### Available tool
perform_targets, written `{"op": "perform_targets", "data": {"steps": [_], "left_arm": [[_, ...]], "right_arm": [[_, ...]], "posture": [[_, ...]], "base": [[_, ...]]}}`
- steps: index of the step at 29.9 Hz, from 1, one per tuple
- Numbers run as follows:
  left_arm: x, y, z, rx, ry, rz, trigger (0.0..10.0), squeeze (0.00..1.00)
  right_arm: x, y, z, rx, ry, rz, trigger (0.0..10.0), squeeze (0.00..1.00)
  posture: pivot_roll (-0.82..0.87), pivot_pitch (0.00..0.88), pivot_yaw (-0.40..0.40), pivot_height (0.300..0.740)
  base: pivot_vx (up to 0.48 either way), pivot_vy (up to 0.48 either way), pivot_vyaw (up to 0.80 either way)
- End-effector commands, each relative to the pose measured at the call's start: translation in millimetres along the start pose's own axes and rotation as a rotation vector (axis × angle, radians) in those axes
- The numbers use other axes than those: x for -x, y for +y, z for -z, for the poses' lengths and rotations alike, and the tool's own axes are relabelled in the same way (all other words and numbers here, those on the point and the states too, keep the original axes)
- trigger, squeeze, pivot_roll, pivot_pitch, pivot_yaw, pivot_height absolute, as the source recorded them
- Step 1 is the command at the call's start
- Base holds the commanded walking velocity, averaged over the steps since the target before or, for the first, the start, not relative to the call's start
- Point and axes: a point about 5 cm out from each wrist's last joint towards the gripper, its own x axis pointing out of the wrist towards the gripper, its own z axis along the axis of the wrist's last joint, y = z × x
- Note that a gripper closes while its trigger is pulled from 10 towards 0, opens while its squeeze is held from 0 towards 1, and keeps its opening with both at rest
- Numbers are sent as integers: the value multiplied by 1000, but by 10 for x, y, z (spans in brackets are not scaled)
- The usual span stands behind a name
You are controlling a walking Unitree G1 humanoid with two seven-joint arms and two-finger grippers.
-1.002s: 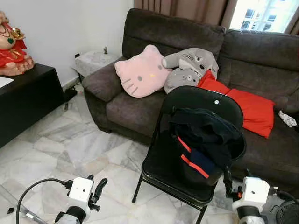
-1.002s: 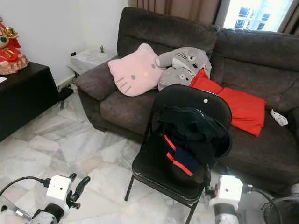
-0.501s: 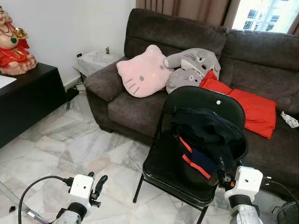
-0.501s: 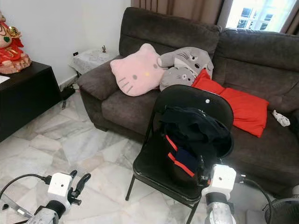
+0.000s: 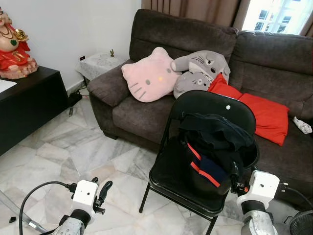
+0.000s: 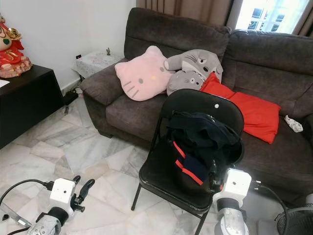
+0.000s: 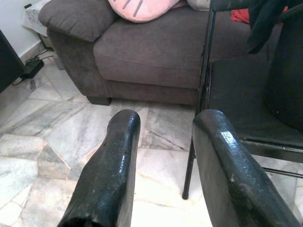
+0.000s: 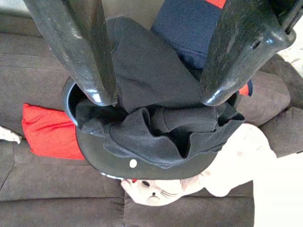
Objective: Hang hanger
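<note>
1. While the robot faced a black folding chair (image 5: 210, 100), the head camera showed a heap of dark clothes (image 5: 215, 139) with a red stripe piled on the chair's seat, spilling over a black tub (image 5: 195, 178). The right gripper (image 5: 234, 175) was raised at the seat's right edge, its fingertips just beside the clothes. The left gripper (image 5: 101, 190) hung low over the marble floor (image 5: 73, 152), well apart from the chair. Behind the chair stood a brown sofa (image 5: 142, 112) carrying a pink cat cushion (image 5: 149, 76), a grey plush (image 5: 200, 68) and a red cushion (image 5: 264, 115). A black cabinet (image 5: 29, 105) with a red figurine (image 5: 12, 49) stood at the left.
2. In the left wrist view, the left gripper (image 7: 163, 156) had its two fingers apart, holding nothing, and pointed at the floor beside the chair's front leg (image 7: 191, 156).
3. In the right wrist view, the right gripper (image 8: 154, 94) had its fingers spread wide and empty, aimed at the clothes. I could not tell where the hanger lay among them.
</note>
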Motion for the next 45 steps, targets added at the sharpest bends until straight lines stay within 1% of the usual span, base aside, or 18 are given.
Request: {"op": "perform_targets", "data": {"steps": [1,14,23,27,29,31,33,35,38,40,41,45], "left_arm": [[-22,23,-25,7,-11,-6,10000,0],[-57,4,-64,1,-24,6,10000,0],[-66,-5,-76,-3,-28,7,10000,0],[-62,-10,-74,-6,-27,8,10000,0],[-58,-10,-68,-7,-23,7,10000,0],[-56,-10,-65,-7,-22,8,10000,0],[-56,-12,-63,-8,-21,9,10000,0],[-57,-17,-62,-8,-20,10,10000,0],[-56,-26,-52,-12,-14,13,10000,0],[-55,-25,-52,-12,-13,13,10000,0],[-55,-26,-53,-12,-14,12,10000,0],[-55,-30,-57,-11,-16,9,10000,0]], "right_arm": [[-29,19,-71,-11,-20,1,10000,0],[-69,96,-141,-18,-24,-24,10000,0],[-84,98,-168,-19,-26,-7,10000,0],[-71,73,-179,-22,-19,24,10000,0],[-52,33,-181,-24,7,70,10000,0],[-45,22,-179,-19,16,83,10000,0],[-31,11,-182,-50,33,109,10000,0],[-26,-2,-188,-62,36,125,10000,0],[-15,-30,-179,-36,86,179,10000,0],[-19,-14,-181,-56,93,183,10000,0],[-45,33,-187,-48,103,148,10000,0],[-90,54,-172,-39,131,130,10000,0]], "posture": [[14,0,-33,740],[12,0,-29,740],[12,0,-28,740],[13,0,-29,740],[10,0,-29,740],[9,0,-29,740],[8,0,-26,740],[7,0,-27,740],[4,0,-27,740],[5,0,-28,740],[7,0,-29,740],[13,0,-34,740]], "base": [[0,0,0],[259,0,0],[272,0,0],[0,0,0],[0,0,0],[0,0,0],[0,0,0],[0,0,0],[0,0,0],[0,0,0],[0,0,0],[0,0,0]]}}
